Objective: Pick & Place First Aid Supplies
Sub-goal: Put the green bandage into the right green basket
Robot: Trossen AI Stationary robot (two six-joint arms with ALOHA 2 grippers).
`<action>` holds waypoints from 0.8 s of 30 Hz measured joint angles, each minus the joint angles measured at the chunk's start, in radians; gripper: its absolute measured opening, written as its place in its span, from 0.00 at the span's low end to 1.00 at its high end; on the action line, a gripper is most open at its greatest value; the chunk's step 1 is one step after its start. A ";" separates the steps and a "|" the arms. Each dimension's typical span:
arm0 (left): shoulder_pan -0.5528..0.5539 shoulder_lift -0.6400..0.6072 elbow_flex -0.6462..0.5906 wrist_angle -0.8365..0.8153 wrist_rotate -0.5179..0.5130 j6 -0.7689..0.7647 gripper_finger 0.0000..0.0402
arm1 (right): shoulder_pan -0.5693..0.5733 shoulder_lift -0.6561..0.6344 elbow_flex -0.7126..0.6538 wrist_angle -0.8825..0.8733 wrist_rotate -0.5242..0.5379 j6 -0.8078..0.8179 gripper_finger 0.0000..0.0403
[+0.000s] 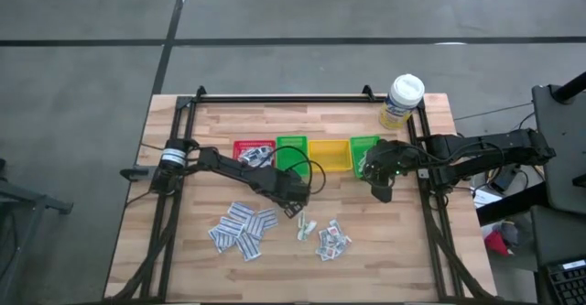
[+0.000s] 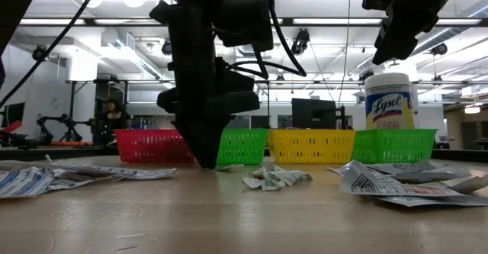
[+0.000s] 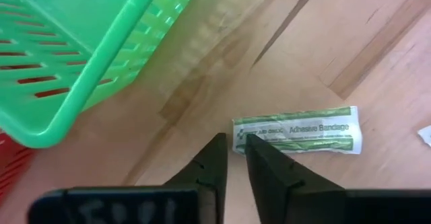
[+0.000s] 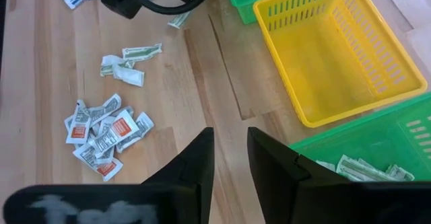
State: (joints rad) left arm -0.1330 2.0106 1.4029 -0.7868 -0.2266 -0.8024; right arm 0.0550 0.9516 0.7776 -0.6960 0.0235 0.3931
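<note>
**Ana:** Left gripper (image 3: 232, 158) sits low over the tabletop (image 1: 183, 250), fingers a narrow slot apart, tips at the near end of one adhesive bandage packet (image 3: 295, 131). Nothing is clamped yet.

**Ben:** How does that packet lie?

**Ana:** Flat on the wood, a strip with green print. In the left wrist view its long axis runs crosswise to the fingers, stretching away to one side of them. Seen from above, it lies just at 6 o'clock of the green bin (image 1: 293, 154).

**Ben:** Other packets?

**Ana:** A blue-printed pile (image 1: 242, 229) at 7 o'clock from the left gripper, a few green-printed strips (image 1: 307, 228) at 6 o'clock, and a red-printed pile (image 1: 332, 240) at 5 o'clock.

**Ben:** And the bins?

**Ana:** Four in a row: red bin (image 1: 254, 151) with packets inside, the green bin, then a yellow bin (image 4: 343, 49) with nothing in it, then a second green bin (image 4: 377, 158) with several green-printed packets.

**Ben:** Right arm?

**Ana:** Right gripper (image 4: 229, 158) hovers beside that second green bin, fingers slightly apart, holding nothing. A white-capped bottle (image 1: 403, 101) stands at 12 o'clock of it.
</note>
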 joint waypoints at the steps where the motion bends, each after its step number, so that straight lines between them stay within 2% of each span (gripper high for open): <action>1: -0.001 0.000 0.000 0.005 0.001 0.008 0.12 | 0.000 0.000 0.000 0.000 0.000 0.000 0.22; 6: -0.002 0.001 -0.002 0.013 0.001 0.024 0.01 | 0.000 0.000 0.000 0.000 0.000 0.000 0.24; 14: -0.002 0.001 -0.009 0.018 0.012 0.053 0.00 | 0.000 0.000 0.000 -0.001 0.000 0.000 0.25; 24: -0.013 -0.039 -0.001 0.024 0.037 0.121 0.00 | 0.000 0.000 0.000 -0.002 0.000 0.000 0.21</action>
State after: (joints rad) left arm -0.1463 1.9716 1.4017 -0.7632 -0.1893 -0.6816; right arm 0.0548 0.9516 0.7776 -0.6976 0.0231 0.3928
